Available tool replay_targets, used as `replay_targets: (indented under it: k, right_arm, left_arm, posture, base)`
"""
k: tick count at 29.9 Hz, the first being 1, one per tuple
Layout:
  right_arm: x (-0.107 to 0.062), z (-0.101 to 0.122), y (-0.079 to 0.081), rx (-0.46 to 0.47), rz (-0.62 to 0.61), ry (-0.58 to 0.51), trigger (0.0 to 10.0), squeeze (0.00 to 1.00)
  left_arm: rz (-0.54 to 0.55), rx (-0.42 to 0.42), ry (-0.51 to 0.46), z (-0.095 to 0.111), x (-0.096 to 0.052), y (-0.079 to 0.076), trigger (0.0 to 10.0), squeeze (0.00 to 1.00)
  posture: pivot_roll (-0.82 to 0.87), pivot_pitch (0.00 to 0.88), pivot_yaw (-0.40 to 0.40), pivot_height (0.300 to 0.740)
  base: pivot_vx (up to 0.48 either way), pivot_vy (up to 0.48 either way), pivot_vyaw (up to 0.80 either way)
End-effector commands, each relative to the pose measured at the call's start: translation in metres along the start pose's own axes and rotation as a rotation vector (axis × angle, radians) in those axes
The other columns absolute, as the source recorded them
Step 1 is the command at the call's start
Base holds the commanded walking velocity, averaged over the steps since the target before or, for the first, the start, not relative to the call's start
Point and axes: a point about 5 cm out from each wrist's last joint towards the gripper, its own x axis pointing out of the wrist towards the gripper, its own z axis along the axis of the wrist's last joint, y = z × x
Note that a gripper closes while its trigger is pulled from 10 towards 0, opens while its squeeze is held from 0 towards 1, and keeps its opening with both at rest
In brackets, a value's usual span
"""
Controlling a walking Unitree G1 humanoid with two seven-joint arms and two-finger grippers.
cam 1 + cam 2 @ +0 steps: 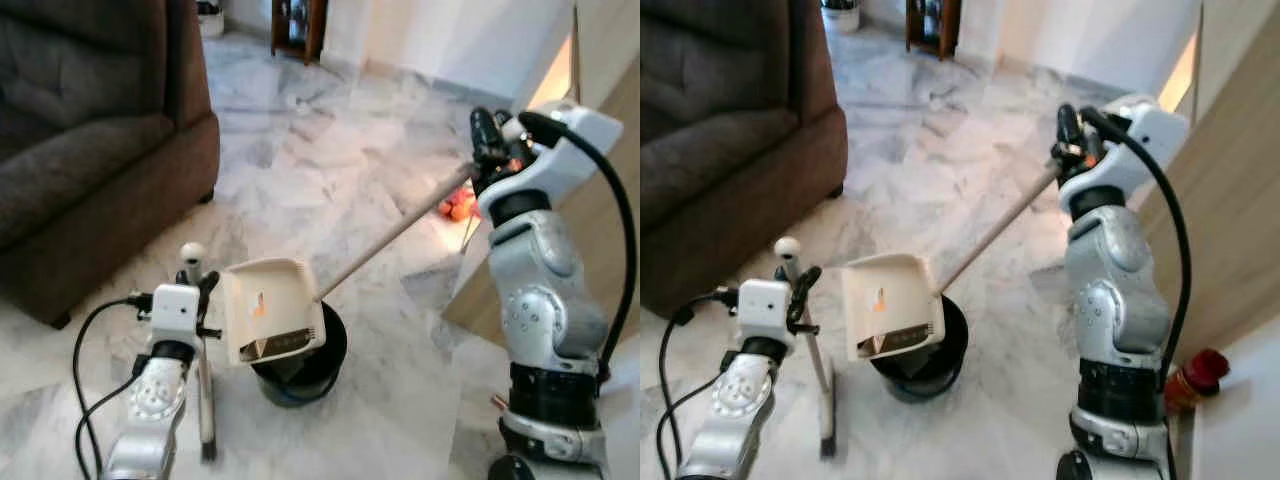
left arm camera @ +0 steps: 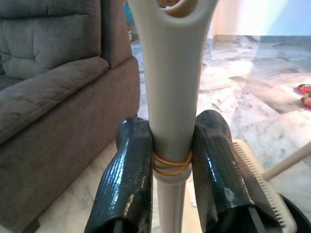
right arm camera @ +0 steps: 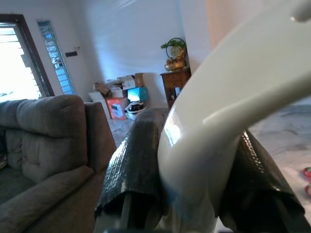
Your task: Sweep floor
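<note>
Holding the cream dustpan over the black bin, I have my right gripper pinching the top of its long handle, raised high with the pan open side up and the rubbish still in it. My left gripper is pressed around the broom handle, keeping the broom upright beside the bin on the marble floor, near the brown sofa.

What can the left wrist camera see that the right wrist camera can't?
The left wrist view shows the left gripper clamped on the broom handle, with an orange rubber band round it and the dustpan's comb edge beside.

The right wrist view shows the right gripper clamped on the dustpan handle, plus windows and boxes.

Both show the grey sofa.
</note>
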Motion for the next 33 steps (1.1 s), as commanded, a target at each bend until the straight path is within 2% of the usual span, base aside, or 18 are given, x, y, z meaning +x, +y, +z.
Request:
replay_targets:
  k: [1, 16, 23, 25, 33]
  right_arm:
    - [0.000, 0.018, 0.000, 0.020, 0.013, -0.082, 10.0, 0.00]
    - [0.000, 0.017, 0.000, 0.019, 0.001, -0.087, 10.0, 0.00]
    - [0.000, 0.019, 0.001, -0.064, 0.003, -0.107, 10.0, 0.00]
    - [0.000, 0.022, 0.007, -0.124, 0.031, -0.132, 10.0, 0.00]
    - [-0.003, 0.025, 0.022, -0.215, 0.099, -0.193, 10.0, 0.00]
  left_arm:
    - [-0.011, 0.006, -0.053, 0.010, 0.004, -0.005, 10.0, 0.00]
    - [-0.014, 0.011, -0.052, 0.010, 0.004, -0.006, 10.0, 0.00]
    - [-0.027, 0.012, -0.051, 0.009, 0.003, -0.008, 10.0, 0.00]
    - [-0.032, 0.009, -0.050, 0.009, 0.003, -0.009, 10.0, 0.00]
    - [-0.049, 0.018, -0.058, 0.010, 0.003, -0.012, 10.0, 0.00]
  posture:
    - [0.05, 0.084, -0.080, 0.740]
    - [0.05, 0.084, -0.081, 0.740]
    - [0.05, 0.080, -0.079, 0.740]
    - [0.05, 0.080, -0.079, 0.740]
    - [0.05, 0.076, -0.077, 0.740]
  base:
    - [0.326, 0.000, 0.00]
    - [0.324, 0.000, 0.00]
    - [0.000, 0.000, 0.00]
    - [0.000, 0.000, 0.00]
    - [0.000, 0.000, 0.00]
